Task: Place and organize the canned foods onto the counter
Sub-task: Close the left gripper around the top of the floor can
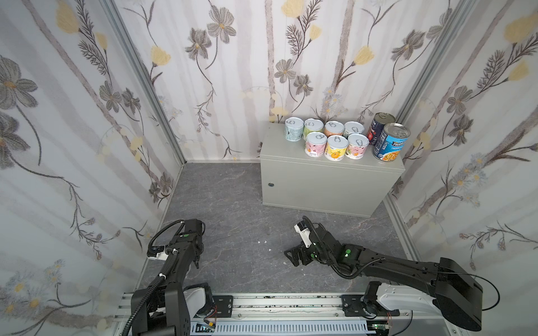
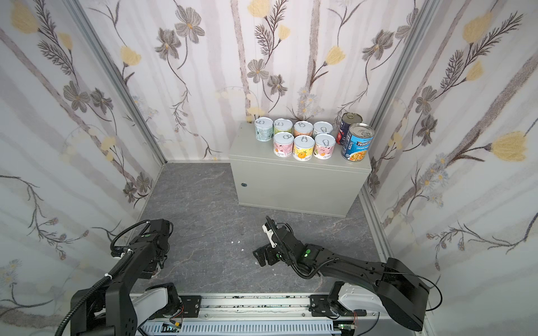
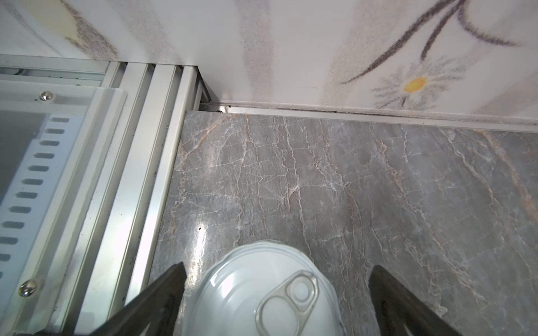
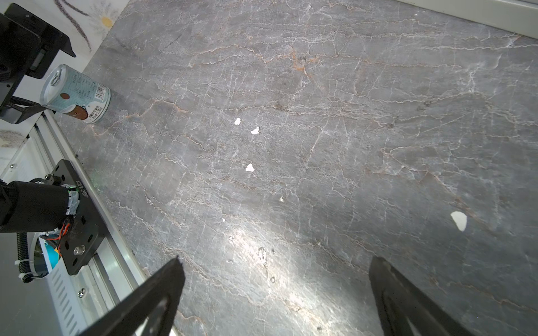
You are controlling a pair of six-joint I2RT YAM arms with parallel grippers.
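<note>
Several short cans (image 1: 336, 147) stand in two rows on the light-grey counter (image 1: 320, 183), in both top views. A navy-and-red tall can (image 1: 380, 125) and a blue soup can (image 1: 391, 142) stand at its right end. One teal can (image 4: 77, 93) stands upright on the floor by the left wall, hidden under the left arm in both top views. My left gripper (image 3: 278, 267) hangs open over it, a jaw either side of its pull-tab lid (image 3: 262, 296), touching neither. My right gripper (image 4: 276, 264) is open and empty, low over bare floor (image 1: 294, 256).
Dark marbled floor (image 1: 233, 203) lies between the arms and the counter, with small white flecks (image 1: 262, 242) on it. An aluminium rail (image 1: 276, 302) runs along the near edge. Floral walls close in on three sides; the teal can stands near the left wall and the rail.
</note>
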